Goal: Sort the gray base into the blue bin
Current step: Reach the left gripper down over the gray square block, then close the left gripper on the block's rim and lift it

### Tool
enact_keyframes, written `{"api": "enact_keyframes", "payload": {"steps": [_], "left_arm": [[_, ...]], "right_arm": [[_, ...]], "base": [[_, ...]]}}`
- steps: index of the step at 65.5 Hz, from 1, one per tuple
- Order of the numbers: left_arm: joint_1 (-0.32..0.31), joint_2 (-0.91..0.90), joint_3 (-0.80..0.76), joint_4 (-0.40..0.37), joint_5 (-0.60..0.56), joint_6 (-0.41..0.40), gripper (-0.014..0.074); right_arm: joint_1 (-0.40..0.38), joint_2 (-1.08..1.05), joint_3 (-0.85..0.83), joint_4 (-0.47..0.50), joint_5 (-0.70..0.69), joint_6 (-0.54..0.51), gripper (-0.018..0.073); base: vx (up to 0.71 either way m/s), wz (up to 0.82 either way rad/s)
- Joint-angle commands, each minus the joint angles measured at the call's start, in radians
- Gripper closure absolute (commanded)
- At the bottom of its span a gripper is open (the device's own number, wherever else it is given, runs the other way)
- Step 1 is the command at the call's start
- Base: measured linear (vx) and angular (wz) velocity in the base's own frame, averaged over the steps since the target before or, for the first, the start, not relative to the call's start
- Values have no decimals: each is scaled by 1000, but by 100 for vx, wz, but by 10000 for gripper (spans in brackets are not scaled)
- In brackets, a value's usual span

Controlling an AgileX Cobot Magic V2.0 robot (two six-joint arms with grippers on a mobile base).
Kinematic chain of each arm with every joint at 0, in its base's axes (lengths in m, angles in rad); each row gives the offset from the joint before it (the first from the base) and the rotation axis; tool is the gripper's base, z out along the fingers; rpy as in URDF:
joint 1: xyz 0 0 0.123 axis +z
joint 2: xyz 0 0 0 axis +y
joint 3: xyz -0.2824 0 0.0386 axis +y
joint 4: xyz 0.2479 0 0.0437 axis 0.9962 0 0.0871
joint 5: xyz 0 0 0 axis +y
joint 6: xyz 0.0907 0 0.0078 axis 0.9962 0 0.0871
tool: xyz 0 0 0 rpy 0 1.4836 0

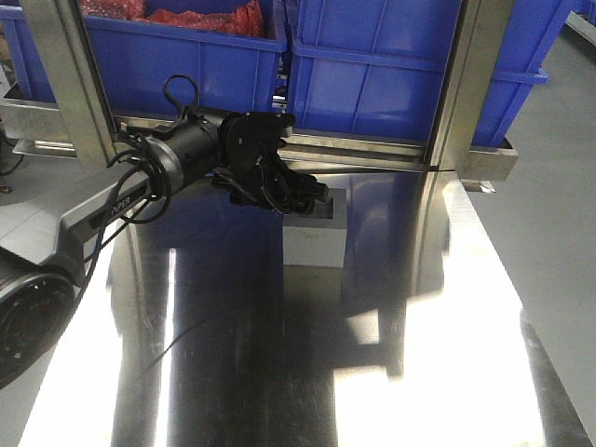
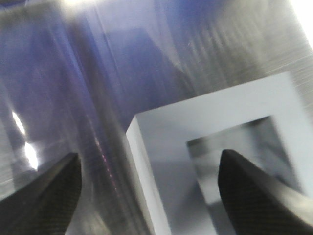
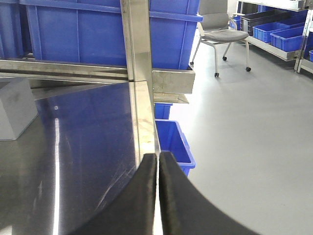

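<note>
The matte gray cube-like base (image 1: pixel 315 235) lies just below the left end effector (image 2: pixel 149 156), whose wide-open fingers (image 2: pixel 254 196) stand on both sides of one wall of its square recess (image 2: pixel 252 137).

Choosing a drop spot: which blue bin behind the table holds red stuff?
The left-hand blue bin in the front view; red material shows above its rim, none above the right-hand bin.

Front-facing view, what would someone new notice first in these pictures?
The black left pincer, open, hangs right over the gray base at the far end of the shiny steel table. Behind it stands a row of big blue bins, one of them holding something red.
</note>
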Motion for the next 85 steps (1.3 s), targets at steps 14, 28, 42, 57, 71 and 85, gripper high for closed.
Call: {"api": "enact_keyframes", "payload": {"steps": [14,28,42,57,71,85], "left_arm": [[-5,-33,-35,-17,-60,-10,39],[-5,-27,-35,-32,-35,-10,157],[-5,-27,-35,-32,3,-7,489],[-5,-34,-35,-32,-2,-6,604],[-5,-105,-35,-22,-63,2,604],[-5,-201,-32,-21,-132,15,604]], "right_arm": [[1,-2,-3,-6,-76,-6,564],[1,-2,-3,-6,-76,-6,564],[1,-2,-3,-6,-76,-6,564],[1,-2,-3,-6,-76,-6,564],[1,-2,-3,-6,-76,-6,564],[1,-2,-3,-6,-76,-6,564]], "base": [[0,0],[0,0],[0,0],[0,0],[0,0],[0,0]]}}
